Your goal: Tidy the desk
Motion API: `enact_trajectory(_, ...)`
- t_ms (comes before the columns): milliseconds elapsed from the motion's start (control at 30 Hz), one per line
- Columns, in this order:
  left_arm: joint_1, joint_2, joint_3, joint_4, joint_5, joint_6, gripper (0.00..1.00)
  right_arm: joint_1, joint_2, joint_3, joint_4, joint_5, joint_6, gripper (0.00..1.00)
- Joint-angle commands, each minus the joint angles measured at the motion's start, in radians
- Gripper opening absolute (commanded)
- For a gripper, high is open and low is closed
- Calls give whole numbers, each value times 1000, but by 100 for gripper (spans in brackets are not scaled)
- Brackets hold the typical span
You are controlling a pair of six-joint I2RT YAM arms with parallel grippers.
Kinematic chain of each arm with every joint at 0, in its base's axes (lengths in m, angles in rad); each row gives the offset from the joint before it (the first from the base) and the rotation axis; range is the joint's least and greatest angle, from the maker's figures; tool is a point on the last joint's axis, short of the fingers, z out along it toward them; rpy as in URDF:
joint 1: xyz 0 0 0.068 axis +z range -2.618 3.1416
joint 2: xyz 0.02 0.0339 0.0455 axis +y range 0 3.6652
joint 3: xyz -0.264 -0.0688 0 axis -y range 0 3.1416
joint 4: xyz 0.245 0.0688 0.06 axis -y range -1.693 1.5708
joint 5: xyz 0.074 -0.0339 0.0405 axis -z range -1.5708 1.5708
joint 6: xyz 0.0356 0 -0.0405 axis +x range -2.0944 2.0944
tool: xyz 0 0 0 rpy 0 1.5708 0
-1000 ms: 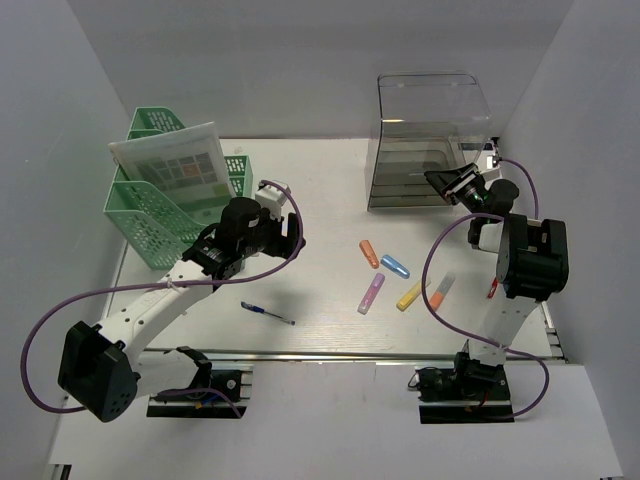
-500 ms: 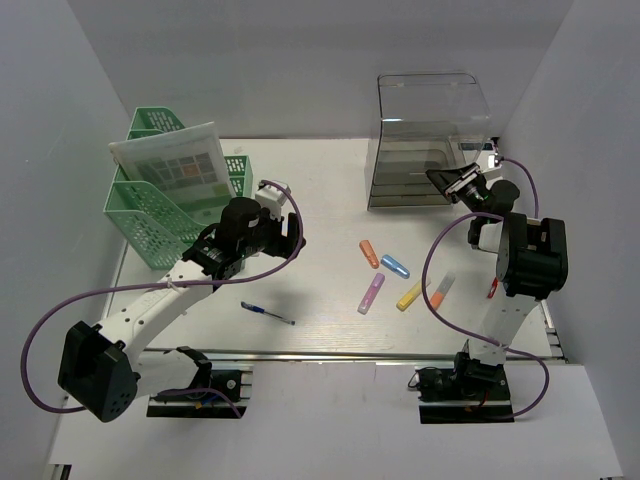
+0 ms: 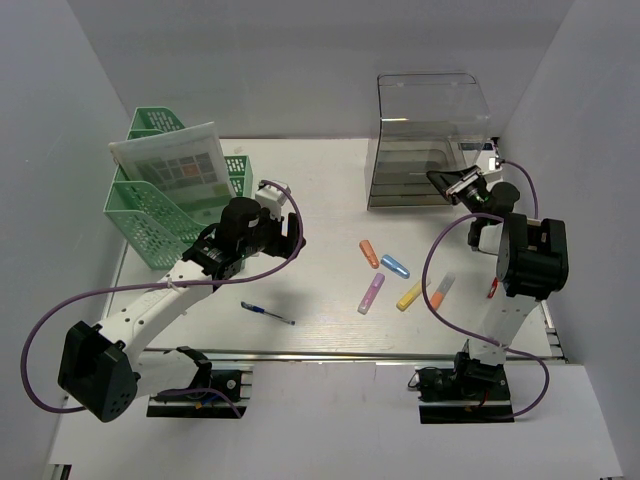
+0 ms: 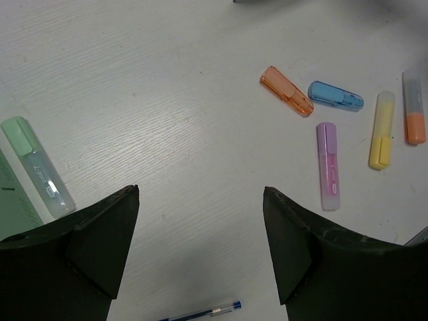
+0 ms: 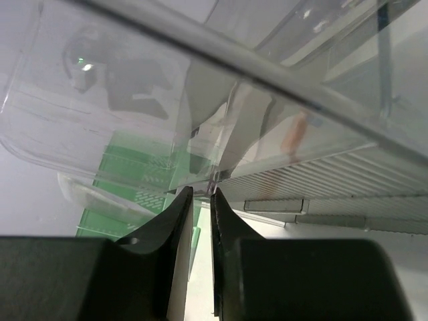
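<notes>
Right gripper [image 5: 201, 200] has crept a touch up since a second ago; left arm unchanged, nothing on the desk [image 3: 320, 200] has shifted. The desk spans the floor of the pale grey enclosure, with its silver rail [image 3: 330, 353] along the near edge just ahead of both arm bases. Left gripper [image 4: 199, 214] is spread wide, nothing between the fingers, and hangs over bare white top just right of the green mesh rack [image 3: 160, 215]. The rack stands at the left rear and a printed sheet [image 3: 170, 165] leans in it. A green highlighter [image 4: 37, 167] lies beside the left finger, close to the rack's foot. A blue pen [image 3: 267, 313] lies near the front rail, below that gripper. Loose cluster at centre-right: orange highlighter [image 3: 369, 253] and blue highlighter [image 3: 394, 265] nearly tip to tip, purple highlighter [image 3: 371, 293] nearer the rail, yellow highlighter [image 3: 410, 295] to its right, and an orange-capped clear one [image 3: 440, 290] beside the yellow. A clear plastic box [image 3: 430, 120] sits at the right rear. The right gripper is up against the box's front right corner, fingers drawn almost together with only a thin slit left. The wrist view shows clear plastic right at the tips, but I cannot tell whether an edge is pinched.
</notes>
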Motion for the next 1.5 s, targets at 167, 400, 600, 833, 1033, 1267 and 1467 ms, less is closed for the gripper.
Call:
enact_trajectory(167, 3, -26, -9, 14, 9, 7, 85, -17, -138, -32, 141, -12, 1, 7)
enact_trajectory(400, 3, -26, -9, 17, 5, 5, 85, -21, -189, -34, 110, -16, 11, 7)
enact_trajectory(600, 3, 32, 7, -21, -105, -19, 84, -24, -212, -38, 108, -13, 34, 7)
enact_trajectory(833, 3, 81, 27, -55, -209, -50, 84, -25, -220, -42, 145, -16, 85, 7)
enact_trajectory(1033, -6, 150, 61, -90, -325, -67, 83, -28, -217, -43, 159, -16, 108, 7)
enact_trajectory(1267, -6, 351, 204, -239, -528, -120, 82, -28, -215, -38, 170, -18, 123, 7)
enact_trajectory(1467, -15, 484, 291, -297, -689, -182, 77, -29, -210, -35, 182, -19, 140, 6)
